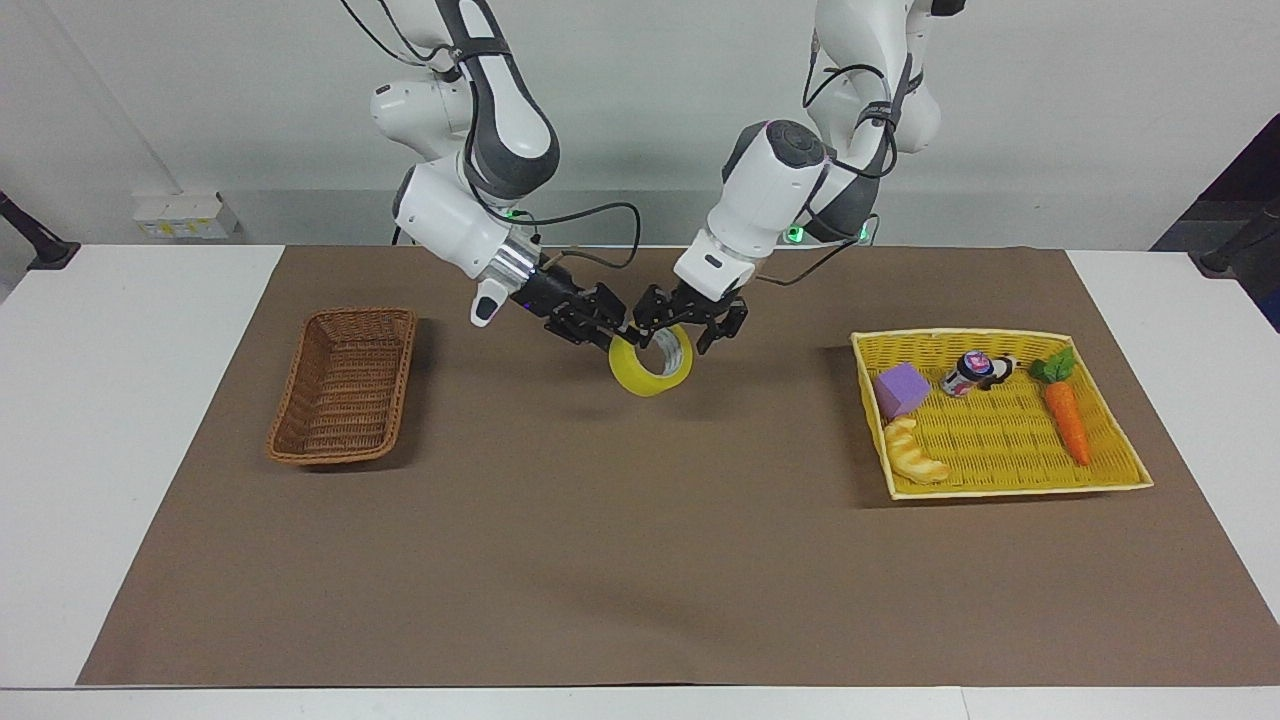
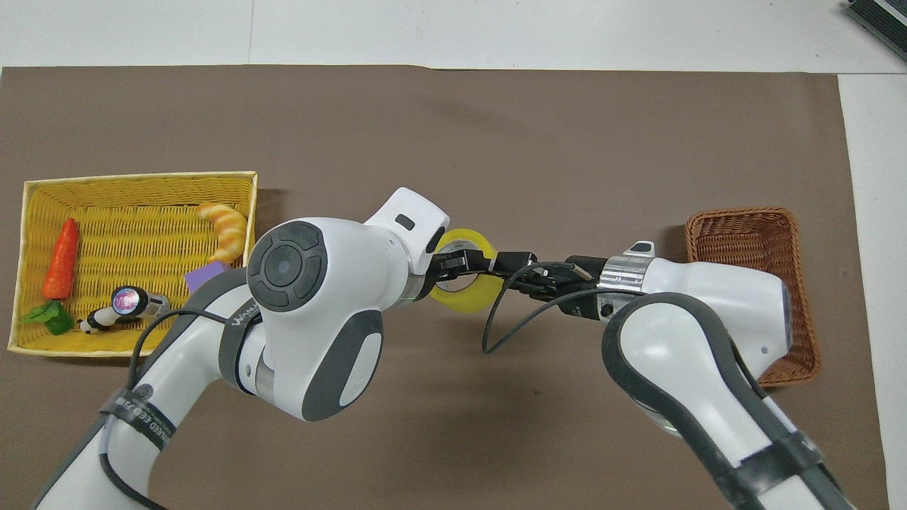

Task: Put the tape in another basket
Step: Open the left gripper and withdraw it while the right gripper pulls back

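A flat brown mat (image 1: pixel 600 560) covers most of a white table (image 1: pixel 120 420). At the left of the facing view sits a dark brown basket (image 1: pixel 345 385) with a fine woven wicker pattern. At centre, the tape (image 1: pixel 652 362) is translucent yellow with a grey-white core. At the right, a bright yellow tray basket (image 1: pixel 1010 440) shows a ribbed weave. In it lie a purple block (image 1: pixel 902 388), an orange carrot (image 1: pixel 1067 420) with green leaves, a golden-tan croissant (image 1: pixel 915 453), and a small black-and-white figure (image 1: pixel 975 372) with pink markings. Both arms are white with dark grey joints and black grippers.
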Controlling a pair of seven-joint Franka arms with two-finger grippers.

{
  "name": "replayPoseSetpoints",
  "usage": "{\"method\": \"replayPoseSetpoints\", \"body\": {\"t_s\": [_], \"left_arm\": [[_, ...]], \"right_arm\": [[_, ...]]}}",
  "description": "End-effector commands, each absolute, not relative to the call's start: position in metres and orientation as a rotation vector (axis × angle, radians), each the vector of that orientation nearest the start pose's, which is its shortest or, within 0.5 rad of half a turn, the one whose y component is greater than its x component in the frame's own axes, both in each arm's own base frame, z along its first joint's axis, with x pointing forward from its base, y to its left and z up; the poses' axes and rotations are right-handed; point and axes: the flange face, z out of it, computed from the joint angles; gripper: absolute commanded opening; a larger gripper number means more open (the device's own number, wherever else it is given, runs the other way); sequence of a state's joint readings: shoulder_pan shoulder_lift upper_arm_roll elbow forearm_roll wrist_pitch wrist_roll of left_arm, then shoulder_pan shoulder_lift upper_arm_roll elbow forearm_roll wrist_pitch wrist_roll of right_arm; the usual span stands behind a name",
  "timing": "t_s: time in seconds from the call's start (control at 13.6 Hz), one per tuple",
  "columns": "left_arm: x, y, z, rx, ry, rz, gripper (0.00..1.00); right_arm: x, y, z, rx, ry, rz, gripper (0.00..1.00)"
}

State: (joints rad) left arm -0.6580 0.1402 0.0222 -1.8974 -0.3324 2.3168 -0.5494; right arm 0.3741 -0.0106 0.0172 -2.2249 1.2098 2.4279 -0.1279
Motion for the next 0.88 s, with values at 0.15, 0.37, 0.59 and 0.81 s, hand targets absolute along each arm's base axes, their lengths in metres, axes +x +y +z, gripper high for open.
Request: {"method": "replayPoseSetpoints", "body": {"t_s": [0.15, 0.37, 0.59, 0.81], "left_arm": [[0.518, -0.323, 0.490, -3.517, -0.193, -0.207, 1.00], [0.534, -0.254, 0.510, -3.469, -0.098, -0.188, 1.00], [0.546, -0.190, 0.527, -3.371, 0.034, -0.229, 1.00], [0.567, -0.127, 0.553, -3.285, 0.160, -0.319, 1.00]], "right_arm": [[0.513, 0.197, 0.402, -2.272, 0.416, -0.045, 0.00], [0.521, 0.167, 0.403, -2.331, 0.399, -0.055, 0.00], [0.541, 0.122, 0.430, -2.437, 0.376, 0.005, 0.00], [0.561, 0.078, 0.457, -2.552, 0.345, 0.061, 0.00]]}}
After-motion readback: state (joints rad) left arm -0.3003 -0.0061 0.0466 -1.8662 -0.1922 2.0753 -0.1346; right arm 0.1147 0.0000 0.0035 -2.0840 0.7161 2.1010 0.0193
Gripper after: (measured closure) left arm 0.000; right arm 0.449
